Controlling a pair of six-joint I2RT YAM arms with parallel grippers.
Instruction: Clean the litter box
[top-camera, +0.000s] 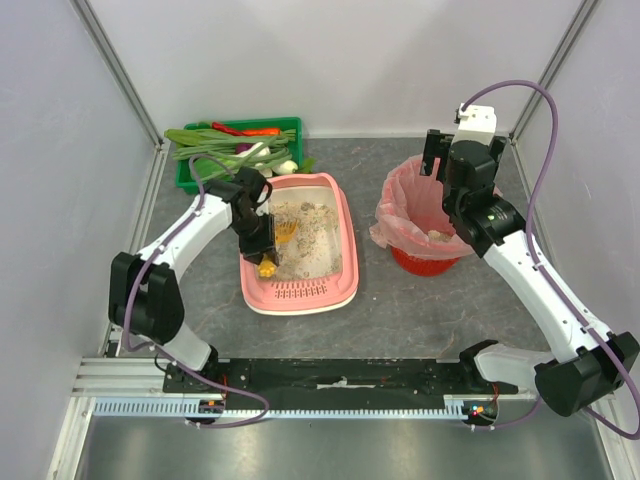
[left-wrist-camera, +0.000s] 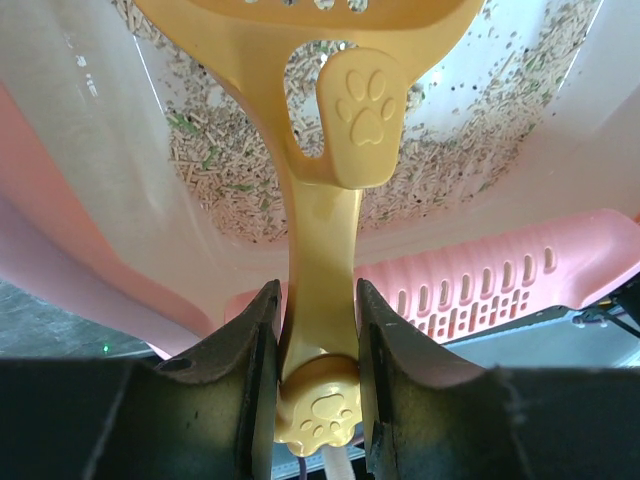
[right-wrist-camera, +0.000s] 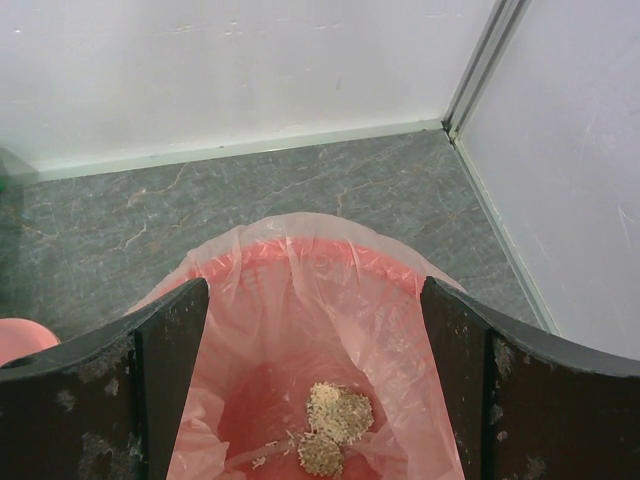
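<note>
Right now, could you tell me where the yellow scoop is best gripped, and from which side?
Grip the yellow scoop by its handle just above the paw-print knob, from the litter box's slotted end: the handle is narrow and the blade points into the litter. The left gripper holds it so.

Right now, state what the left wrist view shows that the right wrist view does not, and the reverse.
Only left wrist: the left gripper shut on the yellow scoop, which reaches into the pink litter box with its slotted ledge. Only right wrist: the right gripper open above the bag-lined red bin, litter clumps at its bottom. Both: the grey table.
</note>
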